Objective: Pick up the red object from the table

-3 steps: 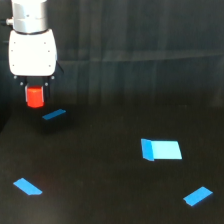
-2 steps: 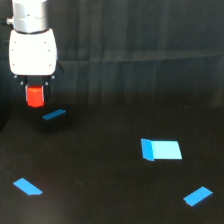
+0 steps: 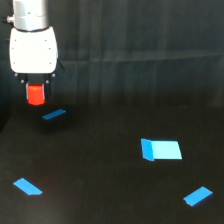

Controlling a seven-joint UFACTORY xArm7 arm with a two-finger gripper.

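Hanging under the white gripper (image 3: 35, 86) at upper left, the red object (image 3: 35, 94) is clamped and held clear of the table (image 3: 110, 190). Four flat blue pieces are seen below: nearest (image 3: 54, 114), largest (image 3: 160, 150), others (image 3: 27, 186) (image 3: 198, 196).

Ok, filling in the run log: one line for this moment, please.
gripper: shut on red object | red object: lifted off table | beneath: narrow blue piece | stage: pick done
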